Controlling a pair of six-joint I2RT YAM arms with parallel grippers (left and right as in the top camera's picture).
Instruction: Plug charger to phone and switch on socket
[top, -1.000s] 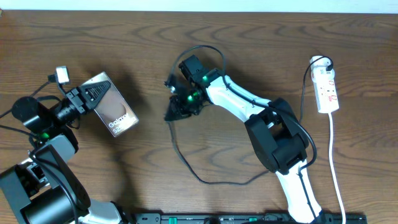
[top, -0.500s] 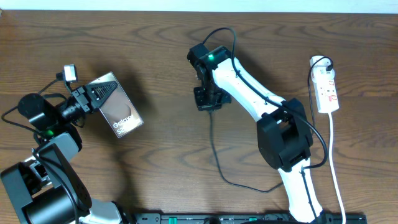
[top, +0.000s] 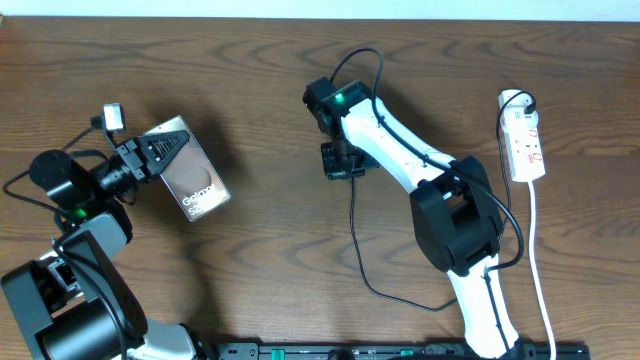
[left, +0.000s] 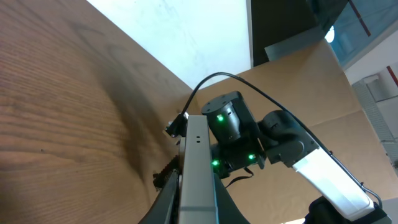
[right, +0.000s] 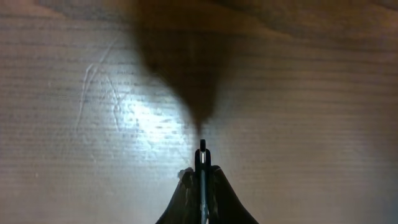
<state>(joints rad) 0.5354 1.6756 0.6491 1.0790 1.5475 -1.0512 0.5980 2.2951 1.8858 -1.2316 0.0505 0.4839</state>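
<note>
My right arm has slid a little further right since half a second ago, and the slack of the charger (top: 353, 235) still hangs in a curve under it. The left side hasn't budged.

The right gripper (top: 340, 163) is clamped on the charger near its end. In the wrist view the plug tip (right: 201, 151) pokes out just past the closed fingers (right: 186, 193), pointing at bare table (top: 250, 260). The rest of the cable trails down and loops off to the right.

The left gripper (top: 163, 149) is closed on the phone (top: 188, 172) at its upper-left end, with the Galaxy side facing up. From its wrist cam I only get the phone edge-on (left: 198, 168).

The socket (top: 524, 140) sits far right, well apart from both.
</note>
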